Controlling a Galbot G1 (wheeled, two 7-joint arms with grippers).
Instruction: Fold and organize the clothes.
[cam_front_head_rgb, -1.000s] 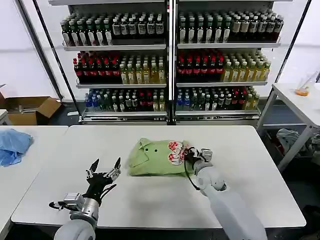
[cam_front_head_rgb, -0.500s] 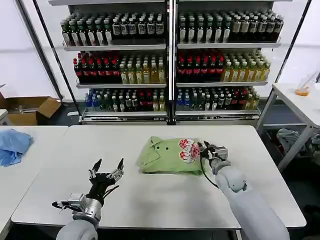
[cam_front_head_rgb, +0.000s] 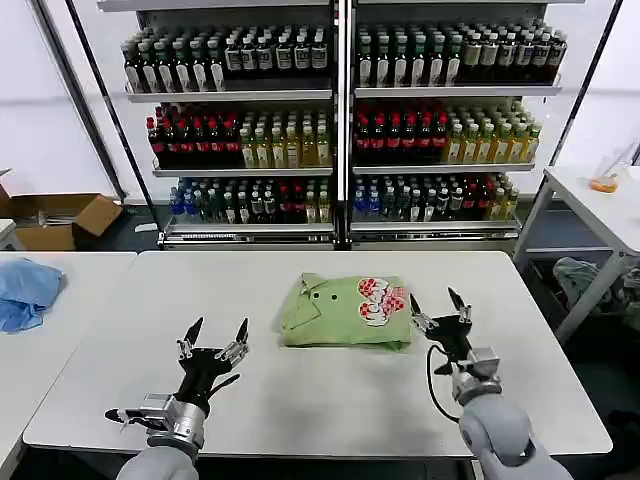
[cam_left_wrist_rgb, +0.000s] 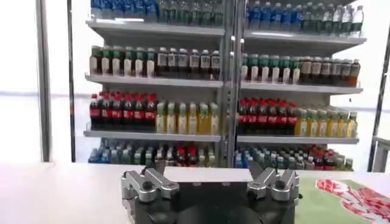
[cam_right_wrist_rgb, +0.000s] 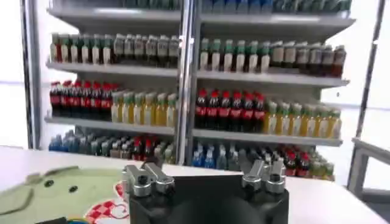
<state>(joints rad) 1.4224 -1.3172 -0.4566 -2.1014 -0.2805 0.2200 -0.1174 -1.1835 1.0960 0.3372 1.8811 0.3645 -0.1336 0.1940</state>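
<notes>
Two grippers open, shirt folded at centre

Both pairs of fingers are spread wide and grip nothing. Your right gripper (cam_front_head_rgb: 441, 309) hovers just right of the light green shirt (cam_front_head_rgb: 340, 312), apart from it. Your left gripper (cam_front_head_rgb: 213, 336) hangs over the near left part of the white table (cam_front_head_rgb: 300, 400), well away from the shirt. You'll find the shirt folded mid-table, collar left, red-and-white graphic (cam_front_head_rgb: 379, 300) on its right end

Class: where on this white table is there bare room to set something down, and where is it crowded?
Bare: table between left gripper and right gripper, also beyond the folded green shirt toward the shelves. Crowded: around the shirt.
</notes>
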